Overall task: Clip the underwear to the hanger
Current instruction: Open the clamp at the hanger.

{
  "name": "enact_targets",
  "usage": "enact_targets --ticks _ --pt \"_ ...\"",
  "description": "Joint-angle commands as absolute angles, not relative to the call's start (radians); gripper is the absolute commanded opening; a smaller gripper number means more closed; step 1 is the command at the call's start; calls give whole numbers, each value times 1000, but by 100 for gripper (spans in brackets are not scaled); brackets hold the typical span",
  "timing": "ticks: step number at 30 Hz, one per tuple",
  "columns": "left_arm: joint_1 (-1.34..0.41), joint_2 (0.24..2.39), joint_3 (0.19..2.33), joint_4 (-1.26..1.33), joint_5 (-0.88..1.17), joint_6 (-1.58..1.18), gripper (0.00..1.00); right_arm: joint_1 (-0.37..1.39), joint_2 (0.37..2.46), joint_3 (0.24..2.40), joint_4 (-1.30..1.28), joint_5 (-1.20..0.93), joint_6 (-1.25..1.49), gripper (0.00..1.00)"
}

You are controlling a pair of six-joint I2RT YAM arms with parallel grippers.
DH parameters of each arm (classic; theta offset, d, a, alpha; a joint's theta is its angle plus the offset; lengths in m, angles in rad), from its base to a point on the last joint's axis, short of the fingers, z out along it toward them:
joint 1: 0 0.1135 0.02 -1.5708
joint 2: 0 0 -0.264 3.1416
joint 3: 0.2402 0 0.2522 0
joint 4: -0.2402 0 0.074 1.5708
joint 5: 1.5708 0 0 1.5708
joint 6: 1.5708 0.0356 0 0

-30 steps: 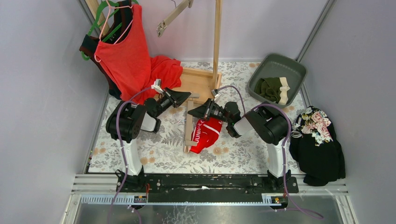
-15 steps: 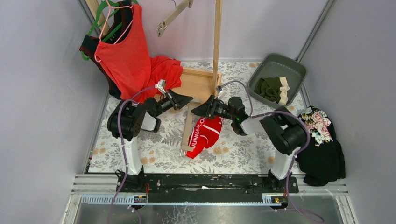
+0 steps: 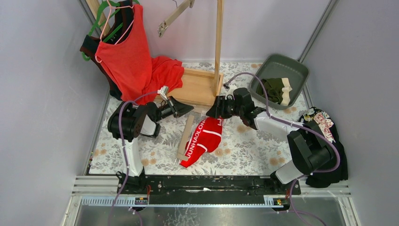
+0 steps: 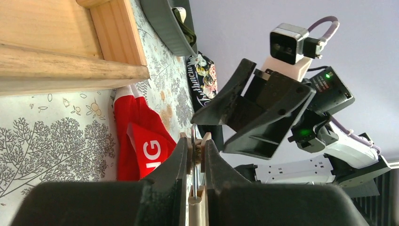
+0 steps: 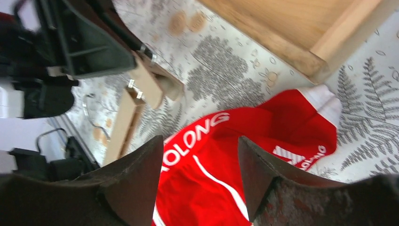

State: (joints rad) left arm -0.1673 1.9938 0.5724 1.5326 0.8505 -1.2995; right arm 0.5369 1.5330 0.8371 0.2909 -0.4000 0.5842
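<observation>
1. Watching the red briefs (image 3: 203, 140) first: they lie crumpled on the fern-print tablecloth (image 3: 155, 150) with the "JUNHAOLONG" waistband facing up. Their left edge runs along the wooden clip hanger (image 3: 184, 140). I can't tell whether any clip bites the fabric.
2. My left gripper (image 4: 194, 147) is clamped tight on the hanger's top end, with the metal hook and wooden bar pinched between its fingers.
3. My right gripper (image 5: 200, 141) stands well open and holds nothing. It sits over the far end of the red briefs, and red cloth shows between its fingers. It is well above, not touching.
4. The olive briefs (image 3: 274, 89) sit in the grey bin (image 3: 291, 66) at far right, well apart from both grippers.
5. The wooden stand (image 3: 200, 84) has its base just beyond both grippers. The red tank top (image 3: 129, 56) hangs at far left, and the black floral cloth (image 3: 324, 141) lies at the right edge.
</observation>
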Motion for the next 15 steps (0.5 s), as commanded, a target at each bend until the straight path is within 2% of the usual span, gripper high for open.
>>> enact_targets --ticks 1,15 --pt "-160 1991 575 1612 898 -1285 0 541 1584 906 117 -366 430 65" --pt "-160 2015 588 1612 886 -1296 0 563 1687 1027 61 -340 356 65"
